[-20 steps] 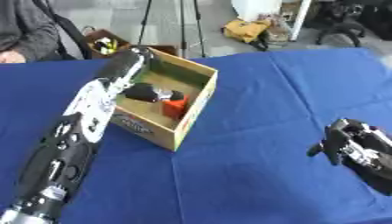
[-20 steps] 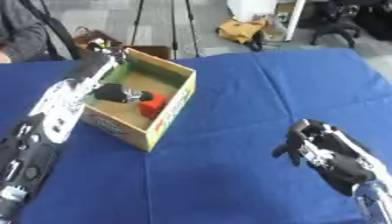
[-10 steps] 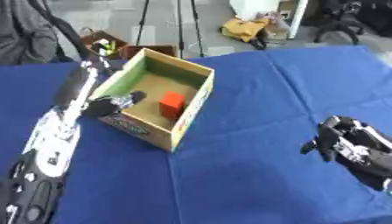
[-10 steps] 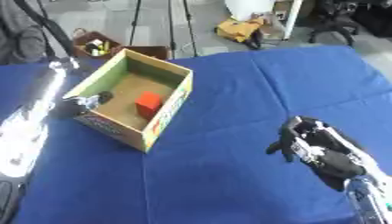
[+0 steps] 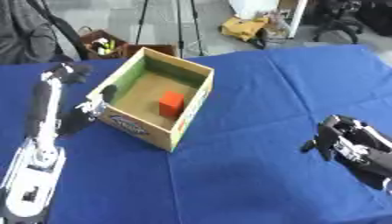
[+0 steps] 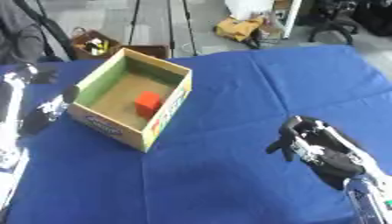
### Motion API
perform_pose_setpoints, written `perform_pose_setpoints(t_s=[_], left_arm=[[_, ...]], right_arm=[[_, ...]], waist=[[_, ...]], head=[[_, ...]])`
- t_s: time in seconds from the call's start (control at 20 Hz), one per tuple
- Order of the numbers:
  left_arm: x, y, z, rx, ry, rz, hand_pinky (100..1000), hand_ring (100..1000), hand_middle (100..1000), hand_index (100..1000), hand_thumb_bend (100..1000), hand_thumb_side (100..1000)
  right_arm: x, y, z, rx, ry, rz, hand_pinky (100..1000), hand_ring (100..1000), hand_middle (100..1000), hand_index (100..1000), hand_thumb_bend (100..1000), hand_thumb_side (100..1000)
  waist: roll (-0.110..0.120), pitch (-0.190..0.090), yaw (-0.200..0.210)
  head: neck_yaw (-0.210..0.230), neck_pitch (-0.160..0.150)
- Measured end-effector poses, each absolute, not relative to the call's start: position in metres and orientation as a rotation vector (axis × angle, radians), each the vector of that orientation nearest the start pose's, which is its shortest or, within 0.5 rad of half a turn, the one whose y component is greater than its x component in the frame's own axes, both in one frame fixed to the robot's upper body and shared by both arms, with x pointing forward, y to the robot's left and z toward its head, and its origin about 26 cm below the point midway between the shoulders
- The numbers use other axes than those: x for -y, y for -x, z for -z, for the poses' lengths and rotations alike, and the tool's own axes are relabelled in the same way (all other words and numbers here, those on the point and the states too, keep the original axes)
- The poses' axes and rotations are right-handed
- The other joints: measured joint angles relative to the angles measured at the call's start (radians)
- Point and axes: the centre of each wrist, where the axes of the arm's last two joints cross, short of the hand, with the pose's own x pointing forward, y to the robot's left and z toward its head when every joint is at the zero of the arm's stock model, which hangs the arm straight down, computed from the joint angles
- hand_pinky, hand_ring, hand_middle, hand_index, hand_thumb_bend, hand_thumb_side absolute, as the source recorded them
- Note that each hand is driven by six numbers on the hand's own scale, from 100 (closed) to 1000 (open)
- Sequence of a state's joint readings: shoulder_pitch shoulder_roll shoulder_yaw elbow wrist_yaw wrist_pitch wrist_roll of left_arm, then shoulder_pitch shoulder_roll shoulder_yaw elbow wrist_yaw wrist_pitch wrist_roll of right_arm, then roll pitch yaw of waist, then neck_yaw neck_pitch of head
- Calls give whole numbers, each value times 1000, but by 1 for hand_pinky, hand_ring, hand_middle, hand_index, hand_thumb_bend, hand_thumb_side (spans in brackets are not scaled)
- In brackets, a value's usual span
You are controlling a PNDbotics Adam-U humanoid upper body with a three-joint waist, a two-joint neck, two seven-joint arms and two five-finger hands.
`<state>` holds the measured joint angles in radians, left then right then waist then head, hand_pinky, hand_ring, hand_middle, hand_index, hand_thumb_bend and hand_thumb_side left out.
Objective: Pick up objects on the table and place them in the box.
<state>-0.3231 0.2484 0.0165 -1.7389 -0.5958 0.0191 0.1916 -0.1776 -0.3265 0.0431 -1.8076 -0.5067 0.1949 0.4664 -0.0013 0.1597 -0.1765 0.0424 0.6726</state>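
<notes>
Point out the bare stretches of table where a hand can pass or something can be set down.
Widest free patch: blue tablecloth between the cardboard box and the right hand, running to the near edge. The far right corner is also bare. Crowded: the strip left of the box, where the left hand sits close to its wall.

Worktop (image 5: pixel 253 175): matt blue cloth, smooth. Box (image 5: pixel 186 117): matt cardboard, printed outer wall, plain brown floor. Red block (image 5: pixel 171 103): matt, smooth faces. Right hand (image 6: pixel 318 146): black, slightly glossy

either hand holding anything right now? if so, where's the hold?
Nothing is held. The left hand sits outside the box by its left wall, apparently empty. The right hand hovers over bare cloth, fingers curled on nothing. The red block lies in the box.
</notes>
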Motion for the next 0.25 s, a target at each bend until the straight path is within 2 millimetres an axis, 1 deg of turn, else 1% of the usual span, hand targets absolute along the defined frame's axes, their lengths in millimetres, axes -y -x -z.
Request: perform_pose_setpoints(t_s=[0.25], left_arm=[[-262, -332, -147, 2039, -784, 370, 703, 603, 587, 702, 752, 865]], right_arm=[[276, -308, -117, 1700, -648, -462, 592, 314, 345, 385, 100, 146]], waist=[[0, 0, 4]], head=[[0, 0]])
